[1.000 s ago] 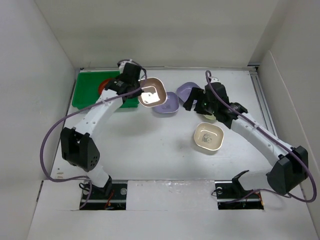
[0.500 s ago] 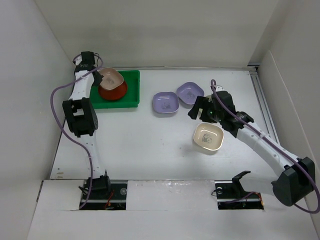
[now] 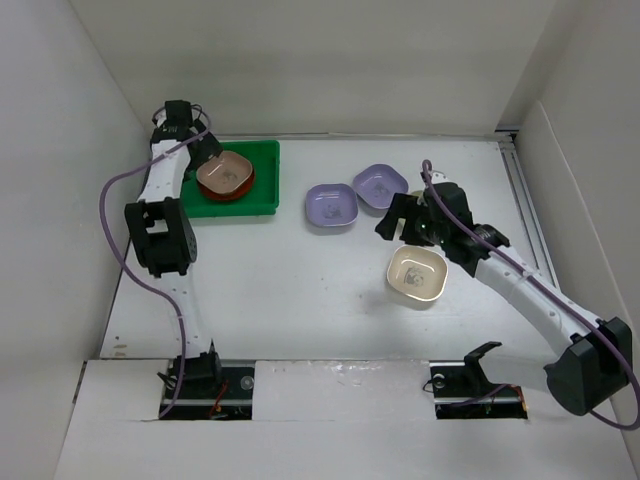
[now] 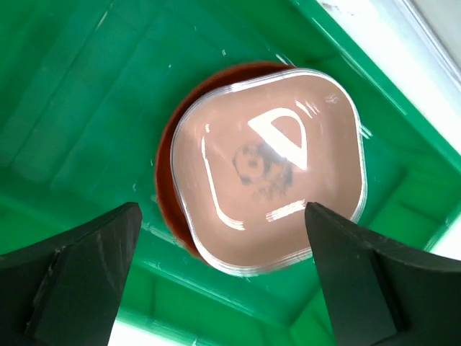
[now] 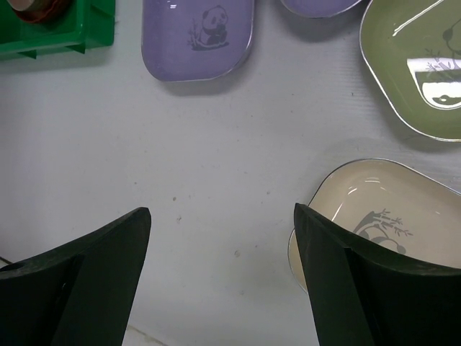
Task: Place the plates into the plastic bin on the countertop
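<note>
In the green plastic bin (image 3: 256, 203) (image 4: 72, 108) at the back left, a tan plate (image 3: 224, 172) (image 4: 266, 166) rests on a round red-brown plate (image 3: 222, 192) (image 4: 167, 209). My left gripper (image 3: 208, 155) (image 4: 222, 210) hovers just above them, open and holding nothing. Two lavender plates (image 3: 331, 205) (image 3: 380, 186) (image 5: 198, 36) lie mid-countertop (image 3: 300, 290). A cream plate (image 3: 417, 274) (image 5: 389, 216) sits nearer. A pale green plate (image 5: 421, 65) lies beyond it, mostly hidden under the arm in the top view. My right gripper (image 3: 400, 222) (image 5: 222, 213) hangs open over bare countertop, left of the cream plate.
White walls close in the countertop at the left, back and right. The bin's near corner (image 5: 50, 32) shows in the right wrist view. The left arm's elbow (image 3: 158, 235) stands close to the left wall.
My left gripper carried the tan plate from mid-table to the bin, then opened and let it go onto the red-brown plate. The right arm shifted slightly toward the cream plate.
</note>
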Action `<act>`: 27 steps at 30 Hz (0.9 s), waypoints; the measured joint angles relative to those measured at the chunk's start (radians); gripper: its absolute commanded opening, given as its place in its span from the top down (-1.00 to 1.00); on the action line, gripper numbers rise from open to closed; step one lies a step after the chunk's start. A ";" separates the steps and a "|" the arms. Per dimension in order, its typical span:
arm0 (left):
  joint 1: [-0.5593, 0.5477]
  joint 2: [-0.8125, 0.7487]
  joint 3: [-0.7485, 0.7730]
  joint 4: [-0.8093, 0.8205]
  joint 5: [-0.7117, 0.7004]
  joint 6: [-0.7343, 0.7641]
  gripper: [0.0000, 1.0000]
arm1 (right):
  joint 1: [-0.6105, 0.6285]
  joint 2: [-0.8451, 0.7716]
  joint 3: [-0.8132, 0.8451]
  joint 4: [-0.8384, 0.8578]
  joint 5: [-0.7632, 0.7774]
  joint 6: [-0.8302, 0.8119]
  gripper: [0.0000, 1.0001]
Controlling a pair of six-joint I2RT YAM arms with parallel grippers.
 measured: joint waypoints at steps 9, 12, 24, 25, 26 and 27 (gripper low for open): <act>-0.360 -0.243 0.039 -0.028 -0.108 0.040 -0.99 | -0.018 -0.019 0.000 -0.001 0.014 0.005 -0.72; -0.563 -0.218 0.110 -0.027 -0.108 0.045 -0.99 | -0.021 -0.053 0.000 -0.002 0.016 0.009 -0.72; -0.578 -0.034 0.055 -0.124 -0.089 0.048 -0.94 | -0.050 -0.181 0.001 -0.014 0.014 0.009 -0.72; -0.579 -0.027 0.051 -0.124 -0.093 0.049 -0.94 | -0.053 -0.182 0.001 -0.016 0.012 0.009 -0.72; -0.584 -0.020 0.045 -0.126 -0.100 0.049 -0.94 | -0.054 -0.182 0.001 -0.018 0.009 0.009 -0.72; -0.590 -0.013 0.040 -0.127 -0.106 0.049 -0.91 | -0.057 -0.182 0.001 -0.021 0.006 0.009 -0.72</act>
